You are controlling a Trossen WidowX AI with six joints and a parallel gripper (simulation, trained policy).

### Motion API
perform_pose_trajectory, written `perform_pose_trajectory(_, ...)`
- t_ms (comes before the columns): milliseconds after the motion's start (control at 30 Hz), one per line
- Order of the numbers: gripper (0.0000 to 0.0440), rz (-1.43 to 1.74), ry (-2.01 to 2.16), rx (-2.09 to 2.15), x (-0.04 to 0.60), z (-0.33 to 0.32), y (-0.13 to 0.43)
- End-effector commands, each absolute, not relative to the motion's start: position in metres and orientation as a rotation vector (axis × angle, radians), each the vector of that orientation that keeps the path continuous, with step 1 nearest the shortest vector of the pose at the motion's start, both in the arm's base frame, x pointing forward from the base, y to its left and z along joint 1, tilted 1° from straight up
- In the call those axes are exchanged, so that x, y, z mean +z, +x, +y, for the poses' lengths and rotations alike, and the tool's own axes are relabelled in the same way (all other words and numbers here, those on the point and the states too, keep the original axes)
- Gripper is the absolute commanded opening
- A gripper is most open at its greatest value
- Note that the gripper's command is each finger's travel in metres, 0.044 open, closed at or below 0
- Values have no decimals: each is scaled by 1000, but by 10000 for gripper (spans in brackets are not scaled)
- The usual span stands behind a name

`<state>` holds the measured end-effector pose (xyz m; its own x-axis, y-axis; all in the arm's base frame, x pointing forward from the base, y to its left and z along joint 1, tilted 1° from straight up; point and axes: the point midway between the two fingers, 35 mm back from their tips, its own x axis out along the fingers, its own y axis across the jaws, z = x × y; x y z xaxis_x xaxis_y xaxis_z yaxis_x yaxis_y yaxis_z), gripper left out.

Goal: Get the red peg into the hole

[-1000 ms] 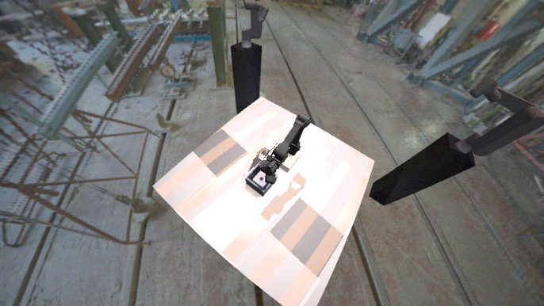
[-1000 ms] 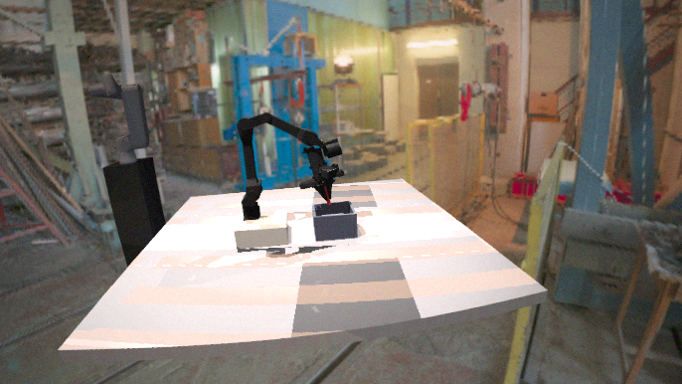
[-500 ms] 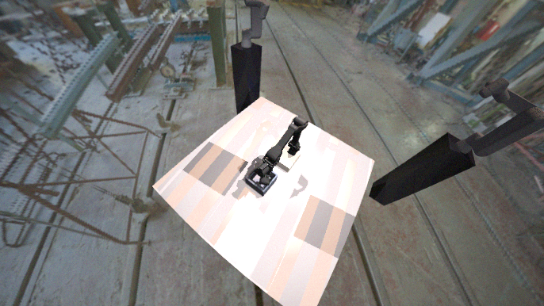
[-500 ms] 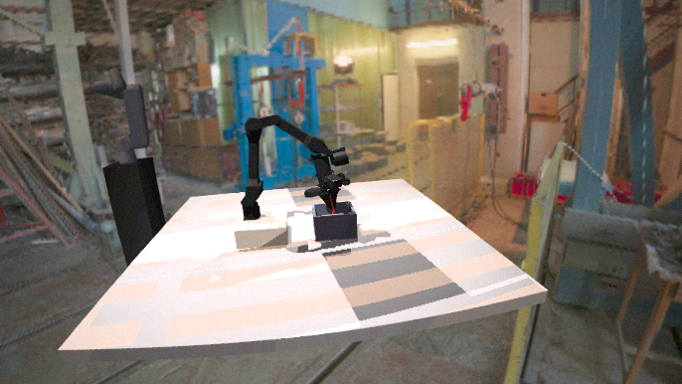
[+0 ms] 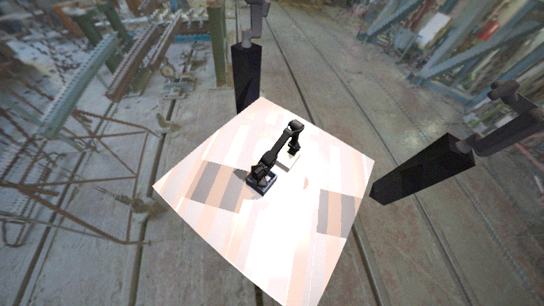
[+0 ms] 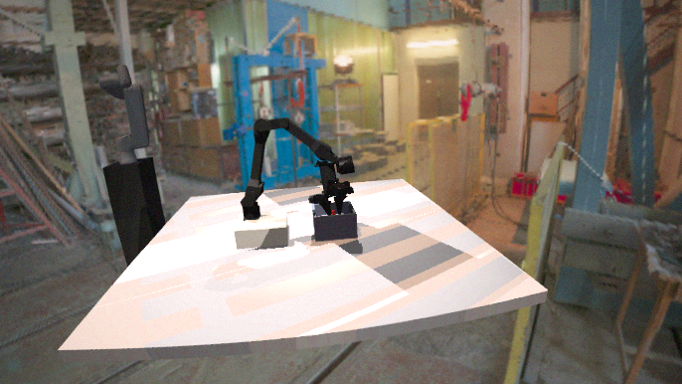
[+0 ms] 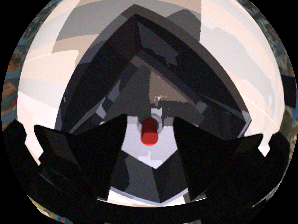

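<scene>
1. Black two-fingered end effector pointed down into the open box, with fingers spread partway apart and nothing gripped; a visible gap on either side of the red peg in the wrist view.
2. Between those fingers, and apart from both: the red cylindrical peg, upright or nearly so, inside the box; hidden from the top view by the arm.
3. Around the lower part of the peg, in the wrist view: the grey-rimmed round hole in the pale, flat plate at the bottom of the box. Peg lined up with that hole, its upper end still showing above the plate; depth of seating impossible to tell.
4. Around the fingertips: the dark blue-grey, square, open-topped box, upright on the pale, striped surface.
5. Above the end effector: the black jointed arm, bent over the box from its foot.
6. Off to one side of the end effector, near the box but apart from it: a cream, rectangular block, right by the arm's foot.
</scene>
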<state>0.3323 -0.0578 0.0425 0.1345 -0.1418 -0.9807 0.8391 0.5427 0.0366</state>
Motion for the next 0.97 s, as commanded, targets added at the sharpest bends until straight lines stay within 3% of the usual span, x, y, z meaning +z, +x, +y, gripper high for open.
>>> perform_pose_trajectory(0, 296, 1226, 691, -797, 46, -65, 344)
perform_pose_trajectory(267, 440, 1198, 664, -786, 53, -80, 365)
perform_pose_trajectory(933, 440, 1055, 660, -814, 75, -119, 398)
